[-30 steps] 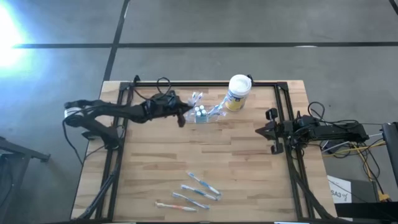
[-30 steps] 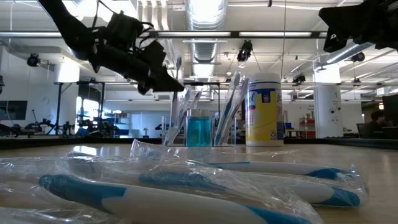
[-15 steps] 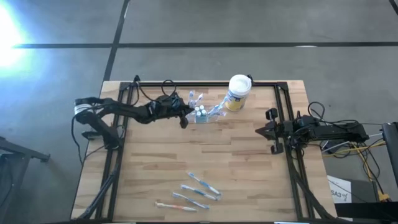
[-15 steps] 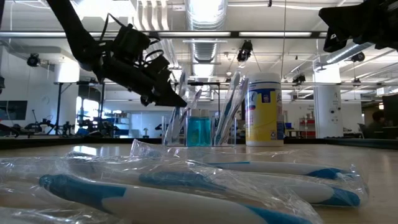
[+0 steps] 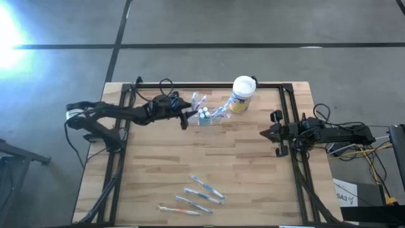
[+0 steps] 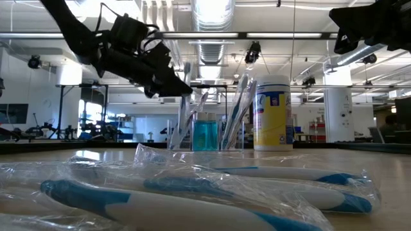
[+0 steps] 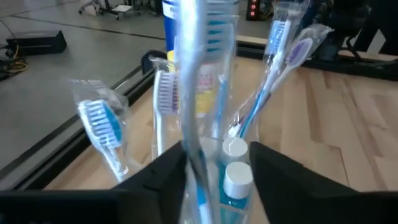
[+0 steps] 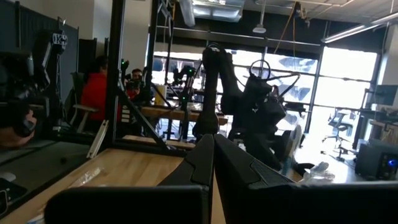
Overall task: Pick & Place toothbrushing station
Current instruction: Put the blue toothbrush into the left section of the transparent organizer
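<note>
The toothbrushing station (image 5: 205,116) is a low clear holder at the table's far middle. It holds small white-capped bottles (image 7: 236,177) and several wrapped toothbrushes standing upright. My left gripper (image 5: 187,118) reaches in from the left, nearly level, and is open at the station's left side (image 6: 186,90). One wrapped toothbrush (image 7: 194,93) stands up out of the station between its fingers (image 7: 217,155), close to one of them. My right gripper (image 5: 262,133) waits shut at the table's right edge (image 8: 213,140). My left gripper has the wrapped toothbrush's handle (image 7: 190,149) right beside the inner side of one finger (image 7: 168,171), with the other finger well apart from it. Whether that finger touches the wrap, I cannot tell. The toothbrush stands upright with its lower end in the station.
A white canister with a yellow label (image 5: 242,94) stands just right of the station, near the far edge. Several wrapped toothbrushes (image 5: 199,193) lie near the table's front edge. A black frame (image 5: 209,85) runs along the far and side edges.
My left gripper went toward the station and dipped down beside it, then drew back up and toward the table's left to about where it was. The station and canister have stayed in place.
</note>
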You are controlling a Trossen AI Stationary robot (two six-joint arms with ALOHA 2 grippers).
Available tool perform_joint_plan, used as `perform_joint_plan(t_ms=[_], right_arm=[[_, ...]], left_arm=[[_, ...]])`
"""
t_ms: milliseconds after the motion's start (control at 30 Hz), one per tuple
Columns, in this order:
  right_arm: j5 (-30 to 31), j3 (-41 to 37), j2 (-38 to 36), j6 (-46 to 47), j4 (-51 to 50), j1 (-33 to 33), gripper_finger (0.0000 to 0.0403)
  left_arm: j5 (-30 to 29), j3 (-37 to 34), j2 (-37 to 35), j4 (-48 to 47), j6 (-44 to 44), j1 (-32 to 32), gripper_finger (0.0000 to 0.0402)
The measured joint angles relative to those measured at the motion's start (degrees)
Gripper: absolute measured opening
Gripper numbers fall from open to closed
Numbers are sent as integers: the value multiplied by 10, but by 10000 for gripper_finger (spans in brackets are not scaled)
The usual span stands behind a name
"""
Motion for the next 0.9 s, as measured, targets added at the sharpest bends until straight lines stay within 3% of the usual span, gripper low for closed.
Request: perform_joint_plan(t_ms=[200,333,600,900], right_arm=[[0,0,1,2,0,0,8],[0,-1,1,2,0,0,8],[0,-1,4,2,0,0,8],[0,-1,5,2,0,0,8]], left_arm=[[-13,-1,-41,-20,3,0,258],[-13,-1,-81,-35,4,0,288],[-11,-1,-200,-105,7,0,296],[32,-1,-382,-259,6,-11,291]])
